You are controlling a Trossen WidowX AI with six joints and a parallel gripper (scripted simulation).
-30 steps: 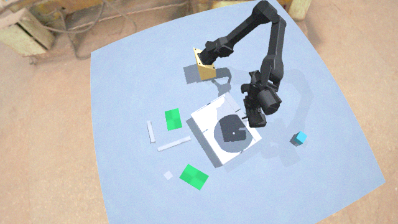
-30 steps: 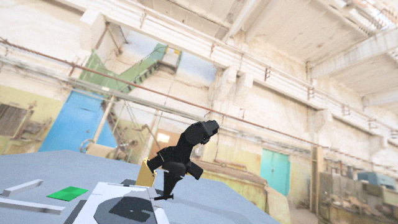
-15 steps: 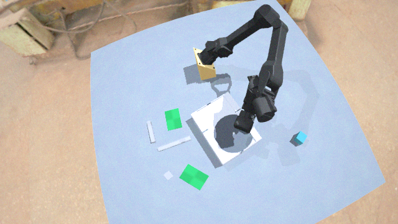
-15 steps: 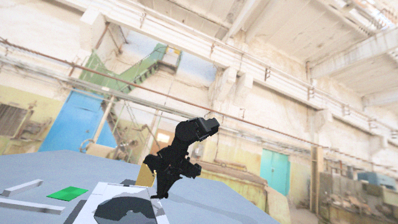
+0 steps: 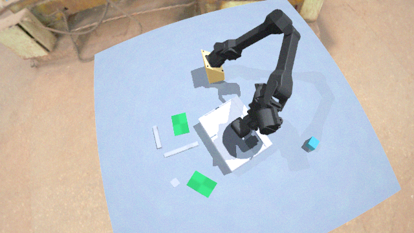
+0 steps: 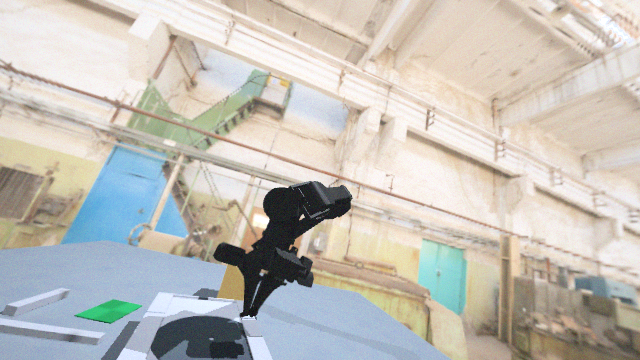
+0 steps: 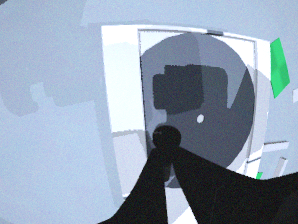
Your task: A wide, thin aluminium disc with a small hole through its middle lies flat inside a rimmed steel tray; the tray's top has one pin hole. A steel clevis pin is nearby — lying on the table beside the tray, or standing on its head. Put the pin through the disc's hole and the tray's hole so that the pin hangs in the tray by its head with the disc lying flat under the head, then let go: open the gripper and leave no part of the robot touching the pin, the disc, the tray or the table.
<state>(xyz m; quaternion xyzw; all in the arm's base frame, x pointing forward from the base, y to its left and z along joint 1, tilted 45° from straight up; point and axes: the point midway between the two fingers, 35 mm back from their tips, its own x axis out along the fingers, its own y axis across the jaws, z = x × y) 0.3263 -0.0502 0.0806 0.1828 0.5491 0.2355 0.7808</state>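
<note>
The tool (image 5: pixel 250 125) (image 6: pixel 248 315) (image 7: pixel 164 152) is narrow, its fingers pinching the pin (image 7: pixel 166 136), whose dark round head shows at the tips in the lower middle of the wrist view; the disc (image 5: pixel 231 139) (image 6: pixel 195 330) (image 7: pixel 225 135) lies inside the pale tray (image 5: pixel 211 120) (image 6: pixel 167 300) (image 7: pixel 120 75), right of centre in the top view, with shadow across it; in the wrist view the disc's small hole shows as a light dot, up and to the right of the pin head; the pin is not in that hole; on the blue tabletop (image 5: pixel 129 81) (image 6: pixel 100 260) (image 7: pixel 50 50), the top view has green patches (image 5: pixel 180 124) (image 6: pixel 107 311) (image 7: pixel 279 67) and pale bars (image 5: pixel 181 149) (image 6: pixel 50 331) left of the tray, and a cyan block (image 5: pixel 312 143) at the right.
</note>
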